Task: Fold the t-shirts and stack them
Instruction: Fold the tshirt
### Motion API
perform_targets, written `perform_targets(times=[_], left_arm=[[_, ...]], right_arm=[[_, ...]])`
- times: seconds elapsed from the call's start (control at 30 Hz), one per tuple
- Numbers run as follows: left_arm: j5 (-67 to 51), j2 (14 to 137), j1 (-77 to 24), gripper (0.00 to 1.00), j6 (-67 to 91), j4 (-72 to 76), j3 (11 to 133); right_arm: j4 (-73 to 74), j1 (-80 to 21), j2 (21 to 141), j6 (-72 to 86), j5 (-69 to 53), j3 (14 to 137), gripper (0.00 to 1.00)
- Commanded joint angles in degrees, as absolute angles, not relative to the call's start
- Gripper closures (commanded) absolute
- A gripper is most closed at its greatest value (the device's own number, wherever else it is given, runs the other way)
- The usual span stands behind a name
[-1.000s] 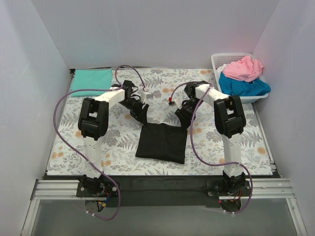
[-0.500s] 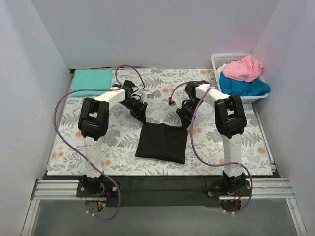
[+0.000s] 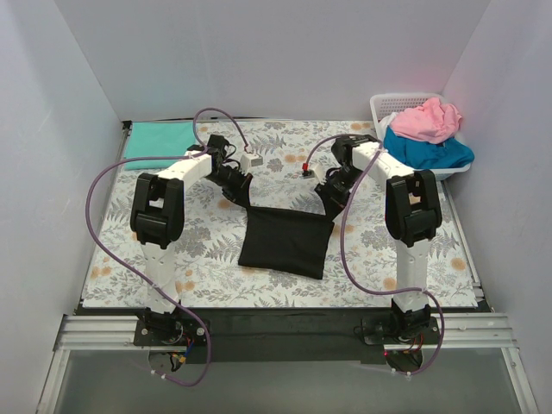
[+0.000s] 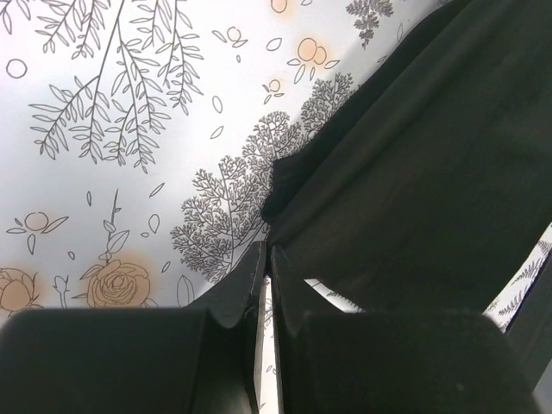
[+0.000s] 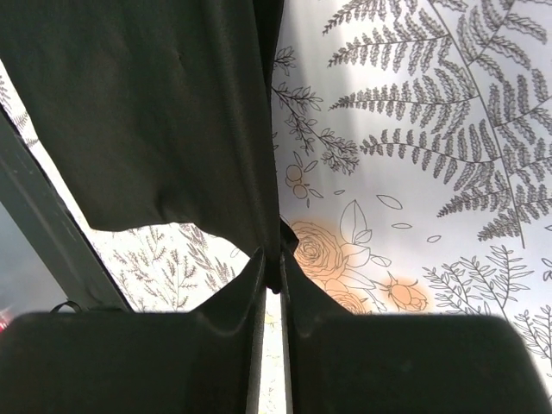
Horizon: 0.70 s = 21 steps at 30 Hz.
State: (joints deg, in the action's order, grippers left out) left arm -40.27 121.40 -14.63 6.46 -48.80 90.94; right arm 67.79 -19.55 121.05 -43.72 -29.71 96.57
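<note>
The black t-shirt (image 3: pixel 285 241) hangs stretched between both grippers, its far edge lifted off the patterned cloth and its near part resting on it. My left gripper (image 3: pixel 241 198) is shut on the shirt's far left corner; in the left wrist view the black t-shirt (image 4: pixel 431 172) is pinched at the left gripper (image 4: pixel 266 254). My right gripper (image 3: pixel 332 207) is shut on the far right corner; in the right wrist view the black t-shirt (image 5: pixel 155 112) is held in the right gripper (image 5: pixel 272 267). A mint-green t-shirt (image 3: pixel 159 139) lies folded at the far left. Pink (image 3: pixel 424 119) and bright blue (image 3: pixel 427 151) t-shirts fill the basket.
The white lattice basket (image 3: pixel 388 103) stands at the far right corner. The flower-and-fern table cloth (image 3: pixel 112 250) covers the table between white walls. Purple cables loop from both arms over the cloth.
Both grippers closed on the black shirt's far corners and rose, lifting that edge and pulling it taut. The arms moved slightly away from me.
</note>
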Motion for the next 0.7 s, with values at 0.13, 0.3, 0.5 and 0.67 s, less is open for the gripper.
perform_targets(times=[0.13, 0.3, 0.5, 0.67], left_arm=[[-42.45, 119.88, -14.77, 1.0, 6.94, -48.08, 92.2], [-42.36, 119.79, -14.85, 1.0, 6.77, -47.38, 92.11], [-42.71, 120.5, -14.94, 1.0, 6.94, -47.37, 92.72], [-42.36, 120.59, -15.2, 1.0, 6.94, -47.2, 92.99]], right_arm=[[70.22, -19.07, 124.97, -42.1, -29.53, 103.53, 0.71], [70.22, -19.07, 126.47, -41.31, -29.18, 106.52, 0.61], [70.14, -19.07, 129.19, -40.87, -29.18, 108.89, 0.56], [70.31, -19.07, 129.82, -40.87, -29.27, 108.9, 0.6]])
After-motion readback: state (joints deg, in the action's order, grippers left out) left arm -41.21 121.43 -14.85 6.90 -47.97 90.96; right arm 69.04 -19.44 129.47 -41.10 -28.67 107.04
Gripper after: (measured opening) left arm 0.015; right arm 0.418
